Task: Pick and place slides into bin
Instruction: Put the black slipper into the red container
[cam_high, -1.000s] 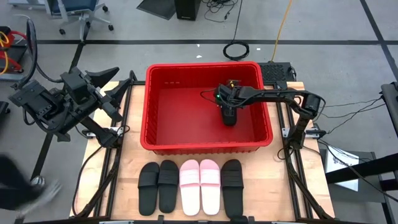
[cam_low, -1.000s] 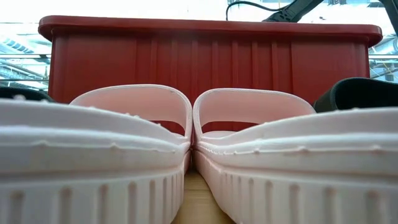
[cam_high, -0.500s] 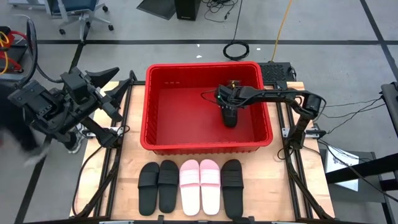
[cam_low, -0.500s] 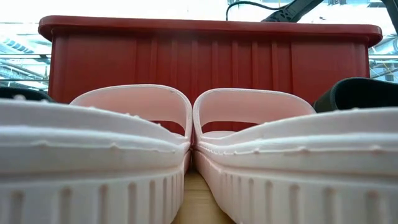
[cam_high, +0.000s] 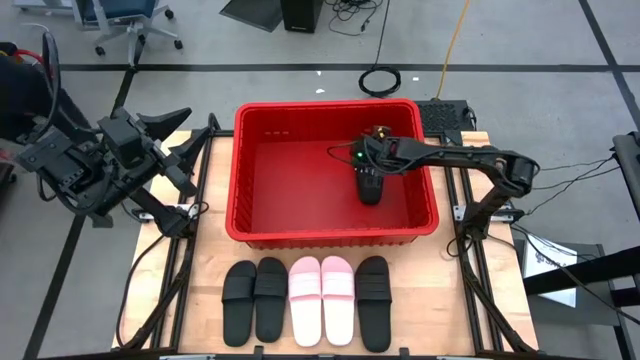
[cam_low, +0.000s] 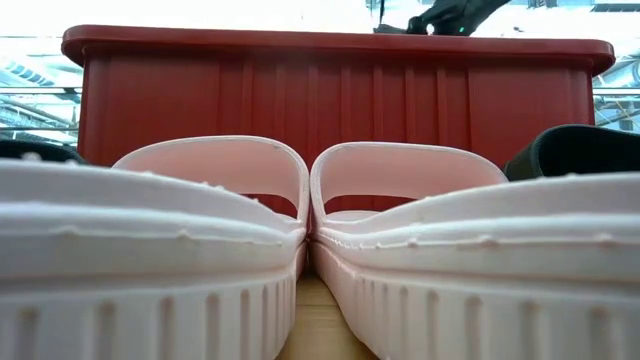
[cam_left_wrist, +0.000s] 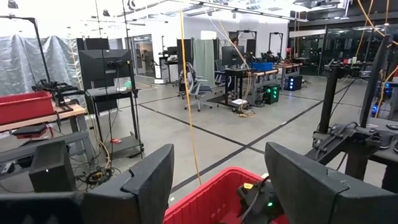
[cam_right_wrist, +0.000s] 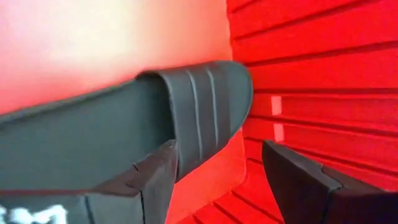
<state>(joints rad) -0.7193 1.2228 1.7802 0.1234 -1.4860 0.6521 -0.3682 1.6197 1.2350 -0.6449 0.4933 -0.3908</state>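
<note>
The red bin (cam_high: 245, 170) stands at the table's far middle. One black slide (cam_high: 369, 188) lies on the bin's floor near its right wall, also seen as the black slide (cam_right_wrist: 124, 137) in the right wrist view. My right gripper (cam_high: 366, 163) hangs open just above it, pointing slantwise down; my right gripper (cam_right_wrist: 217, 180) has its fingers apart over the strap end. Three black slides (cam_high: 254, 298) and two pink slides (cam_high: 321, 298) lie sole-down in a row at the table's near edge. My left gripper (cam_left_wrist: 217, 186) waits open, raised beyond the table's left edge.
The bin's tall walls (cam_low: 330, 100) stand between the row of slides and the bin's floor. Bare wooden tabletop (cam_high: 430, 280) lies right of the row. Black arm frames and cables run along both table sides.
My right gripper has risen off the black slide inside the bin and drawn slightly toward the far right. The slide stays lying on the bin's floor.
</note>
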